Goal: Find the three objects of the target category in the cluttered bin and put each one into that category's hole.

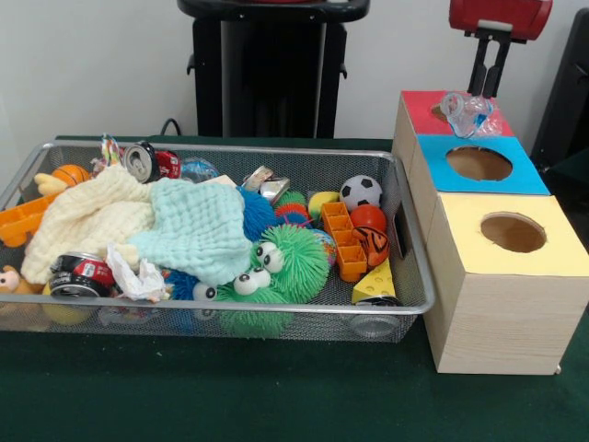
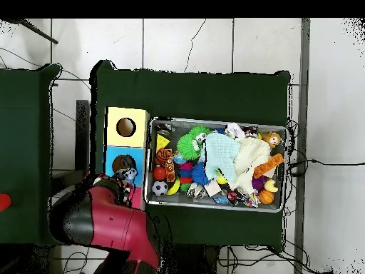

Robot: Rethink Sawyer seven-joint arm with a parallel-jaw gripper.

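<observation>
Here, beyond the cluttered mesh bin [image 1: 405, 276] on the green desk [image 1: 230, 396], a crumpled clear plastic bottle [image 1: 467, 112] hangs over the blue box, gripper [image 1: 491, 85] above; whether its jaws are gripping is unclear. Release appears next.

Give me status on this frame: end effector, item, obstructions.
End effector above the blue box, fingers on a clear crumpled plastic item. Item at the blue-topped box, not dropped in. Nothing blocks the hole.
</observation>
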